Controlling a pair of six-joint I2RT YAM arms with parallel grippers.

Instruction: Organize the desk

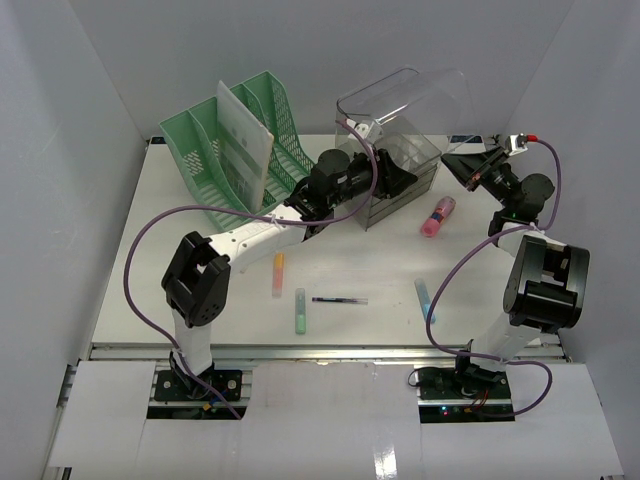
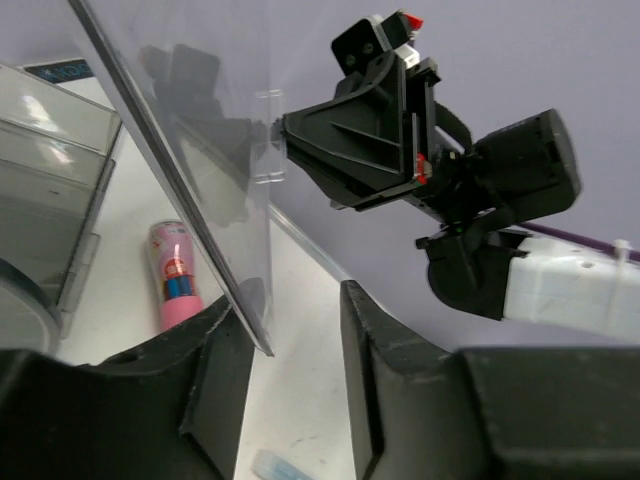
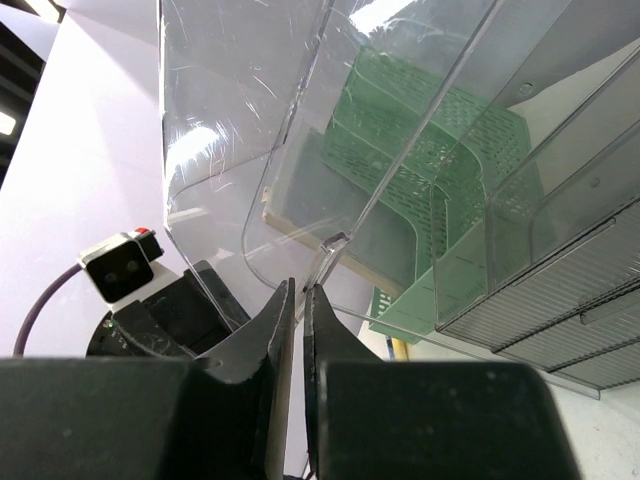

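Starting at the near edge: a silver rail [image 1: 330, 349] across the front of the desk [image 1: 370, 262], a wide, flat, white rectangle. Fills nearly the whole floor between pale walls on the left, right and far sides.

Just past the rail, in the middle strip, a loose scatter: green marker [image 1: 299, 311], dark pen [image 1: 340, 300], blue marker [image 1: 425, 297] and, slightly farther, an orange marker [image 1: 278, 273]. All flat and apart from one another. Bare white around them and toward the near left corner, so open room there.

Farther right, a pink bottle [image 1: 438, 216] on its side, near the clear drawer box [image 1: 420, 180].

Along the far edge, crowding: green file rack [image 1: 195, 150] at far left with a white sheet [image 1: 243, 150] standing in it. To its right, the drawer box, with a clear lid [image 1: 410, 95] raised over it.

Left claw [image 2: 290, 297] partly spread, the lid's lower edge between its fingers, close against one and clear of the other. Right claw [image 3: 298, 292] pressed together, pinching the lid's thin edge at a small tab. Little room between the two claws and the back wall.
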